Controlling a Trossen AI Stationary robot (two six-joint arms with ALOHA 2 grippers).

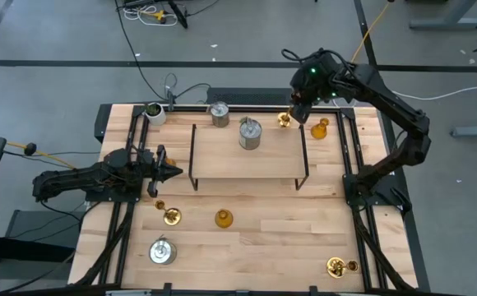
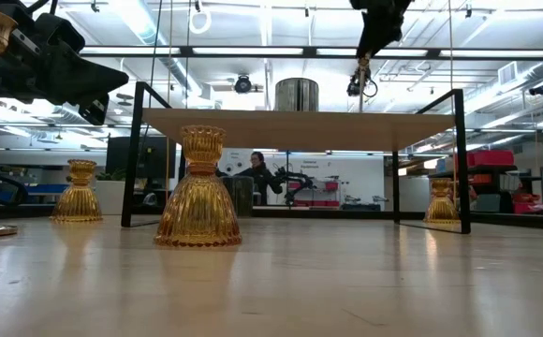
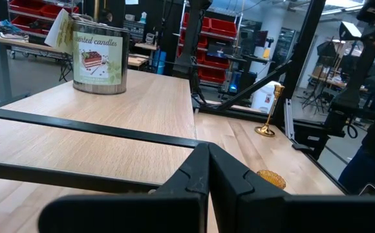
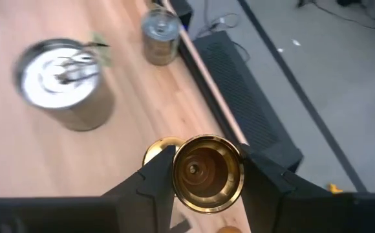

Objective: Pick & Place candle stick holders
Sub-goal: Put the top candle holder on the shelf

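- Right hand [image 4: 207, 178] is clamping a brass holder [image 4: 207, 172] around its cup, fingers [image 4: 154, 181] pressing on both sides; the right wrist view is looking straight down into the cup.
- In the high view the right hand [image 1: 292, 113] is sitting at the far right corner of the wooden rack [image 1: 249, 153], holder [image 1: 284, 120] right under it. Low view is showing the holder hanging above the rack top, so I'm judging it as lifted, mid-carry.
- Step in hand: transport of the brass holder toward a place spot, probably the rack top.
- Silver can [image 1: 250, 134] is already standing on the rack, near the right hand on its inner side; second can [image 1: 219, 113] is farther along, behind the rack's far edge. Amber holder [image 1: 320, 128] is standing on the bench just beside the hand, outboard.
- Left hand [image 1: 166, 171] is waiting at the rack's left end, fingers together, holding nothing.
- Still out on the bench: amber holder [image 1: 223, 218], brass one [image 1: 171, 216], can [image 1: 162, 251], brass one [image 1: 336, 265].
- Next move is calling for: shifting inward over bare rack top, staying clear of the silver can, lowering until the base is seating flat, then opening.
- Risk, my call: flared base catching the rack edge and tipping the holder.
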